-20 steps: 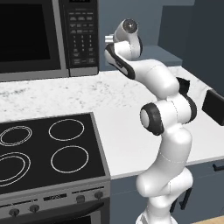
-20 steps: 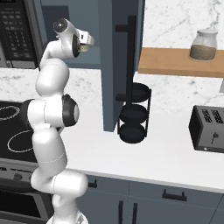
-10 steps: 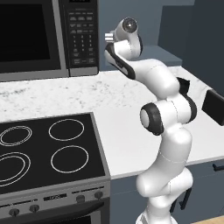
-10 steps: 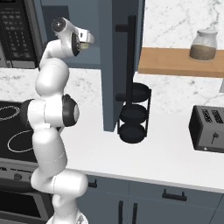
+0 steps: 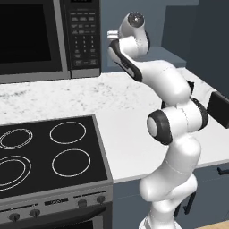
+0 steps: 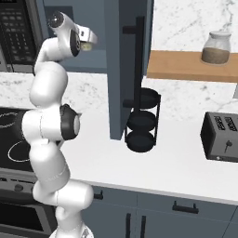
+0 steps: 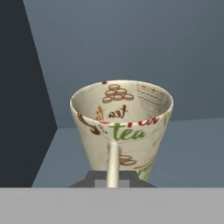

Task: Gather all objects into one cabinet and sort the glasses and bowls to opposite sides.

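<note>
Right now our gripper (image 7: 113, 177) is clenched on the cup (image 7: 122, 127), a pale mug w/ "tea" lettering printed on it, gripped by its handle. In the hand view, cup sits upright, open mouth toward us, inside the cabinet (image 7: 131, 48), blue-grey back wall behind and shelf under it. From the right base view, our arm reaches up into the cabinet beside the open door (image 6: 128, 65).
</note>
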